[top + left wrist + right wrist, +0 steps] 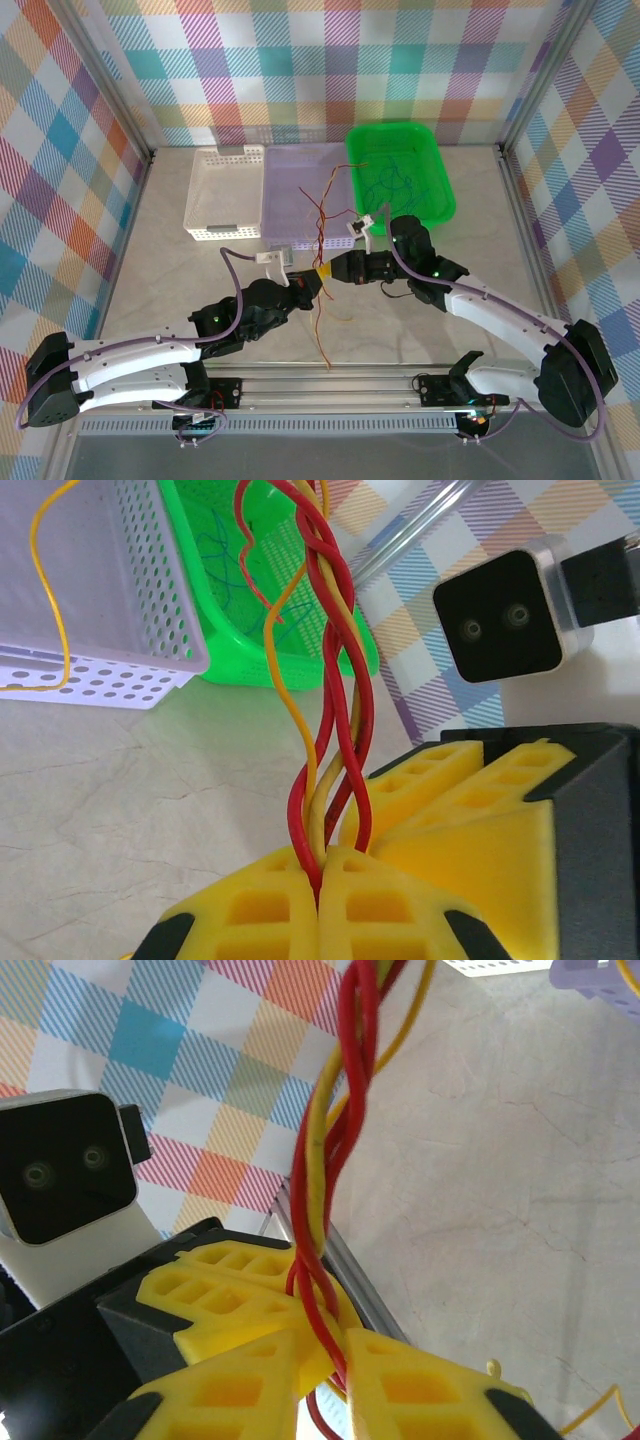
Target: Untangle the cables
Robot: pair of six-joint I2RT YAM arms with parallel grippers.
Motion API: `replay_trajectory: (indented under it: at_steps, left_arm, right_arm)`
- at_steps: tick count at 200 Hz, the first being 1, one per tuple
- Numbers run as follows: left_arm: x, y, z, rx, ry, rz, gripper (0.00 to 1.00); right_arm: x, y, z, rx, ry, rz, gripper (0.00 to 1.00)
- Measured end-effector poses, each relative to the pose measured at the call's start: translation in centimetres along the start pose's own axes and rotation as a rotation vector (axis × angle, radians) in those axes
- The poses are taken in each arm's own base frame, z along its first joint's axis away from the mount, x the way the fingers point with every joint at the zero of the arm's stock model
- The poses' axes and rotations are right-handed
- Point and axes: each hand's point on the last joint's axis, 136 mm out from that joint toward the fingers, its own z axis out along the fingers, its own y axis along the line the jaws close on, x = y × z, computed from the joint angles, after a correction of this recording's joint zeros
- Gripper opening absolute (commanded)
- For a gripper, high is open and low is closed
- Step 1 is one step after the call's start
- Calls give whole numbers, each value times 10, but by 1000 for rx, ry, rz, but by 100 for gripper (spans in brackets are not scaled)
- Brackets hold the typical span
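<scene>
Barely started: cables [335,710] twisted near green basket [398,127]; left gripper [320,865] clamps twist, right gripper [335,1360] seemingly pinching too.

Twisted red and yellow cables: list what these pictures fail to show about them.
- Left wrist: the twisted cables vanish between the fingers of the left gripper; the top edge cuts them.
- Right wrist: the right gripper hides their lower run.
- Top external: strands too thin to count; blue wires in the green basket too small to trace.
</scene>
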Motion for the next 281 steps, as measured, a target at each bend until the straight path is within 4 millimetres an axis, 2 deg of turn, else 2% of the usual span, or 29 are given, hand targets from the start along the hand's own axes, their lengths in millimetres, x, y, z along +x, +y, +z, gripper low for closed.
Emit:
replay_trajectory:
  at_steps: [28,76,135,197,223,236,257,281]
  left_arm:
    - [-2,0,-3,4,-3,-3,0]
    - [-4,0,-8,15,-10,-9,0]
    - [-12,-3,-19,42,-29,-23,0]
    - [-26,18,-47,-7,-68,-16,0]
    - [-31,30,-58,-36,-72,-9,0]
    - [-33,34,-63,-47,-76,-9,0]
    - [-33,37,-64,-52,-74,-8,0]
    - [-24,37,-57,-57,-42,3,0]
  right_arm:
    - [0,-1,1,7,-4,-14,0]
    - [-1,3,-3,21,-27,-51,0]
    - [-8,14,-26,79,-119,-131,0]
    - [-23,-7,-65,221,-225,-116,0]
    - [-31,-4,-78,216,-273,-124,0]
    - [-30,2,-74,170,-257,-129,12]
    - [-24,4,-59,94,-201,-116,38]
    - [-7,7,-35,46,-113,-113,55]
